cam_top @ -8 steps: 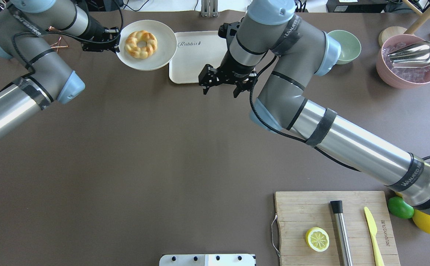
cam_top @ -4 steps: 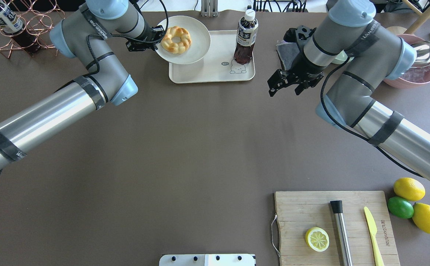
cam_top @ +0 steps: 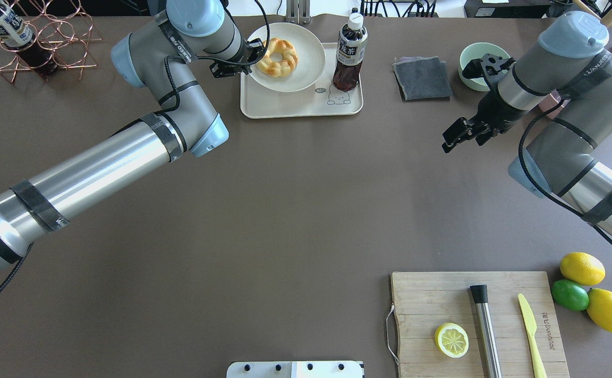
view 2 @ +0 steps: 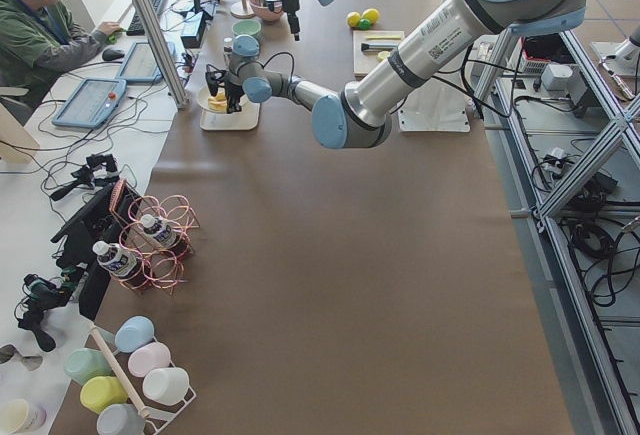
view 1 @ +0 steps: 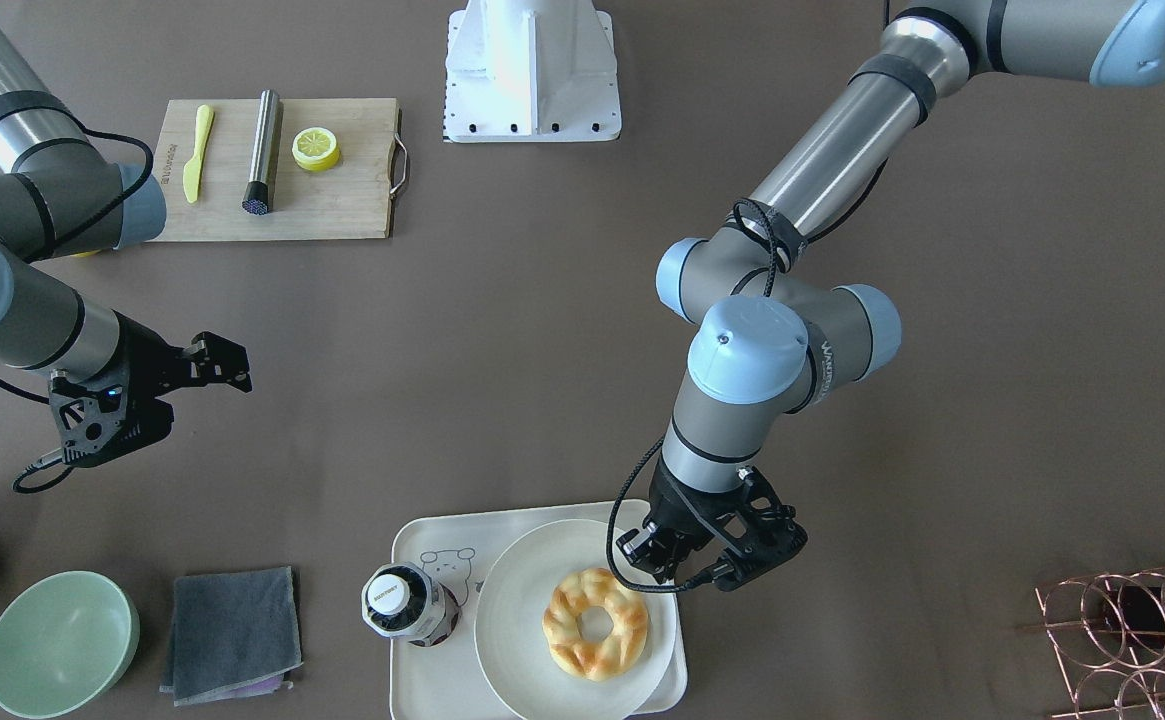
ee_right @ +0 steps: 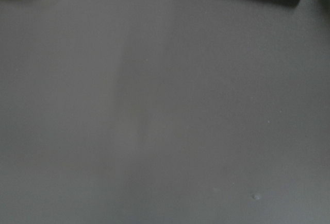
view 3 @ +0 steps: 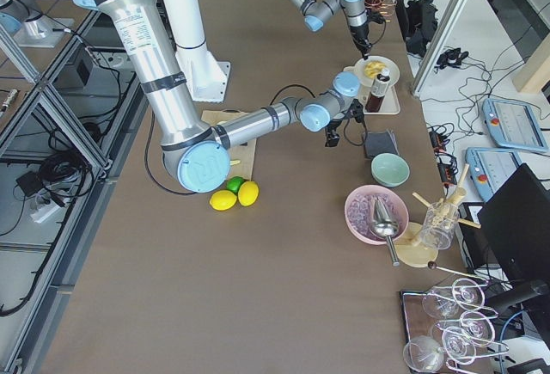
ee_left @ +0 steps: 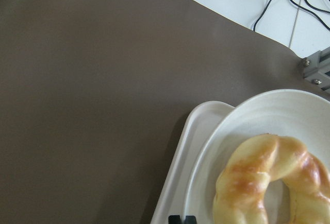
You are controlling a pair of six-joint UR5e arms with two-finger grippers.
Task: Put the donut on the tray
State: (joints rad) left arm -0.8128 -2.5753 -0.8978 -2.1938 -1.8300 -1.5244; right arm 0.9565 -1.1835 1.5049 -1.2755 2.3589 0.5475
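The donut, a golden braided ring, lies on a round off-white plate. The plate sits over the left half of the cream tray and overhangs its far edge. My left gripper is shut on the plate's left rim, as the front view and the left wrist view show. In the wrist view the donut, plate and tray rim are close by. I cannot tell whether the plate rests on the tray. My right gripper is open, empty, over bare table right of the tray.
A dark drink bottle stands on the tray's right half by the bear drawing. A grey cloth and green bowl lie to the right. A cutting board with lemon slice, knife and metal bar is at front right. A copper rack is far left.
My left arm has carried the plate with the donut rightwards until it lies over the tray. My right arm has drawn back to the right, away from the tray and bottle.
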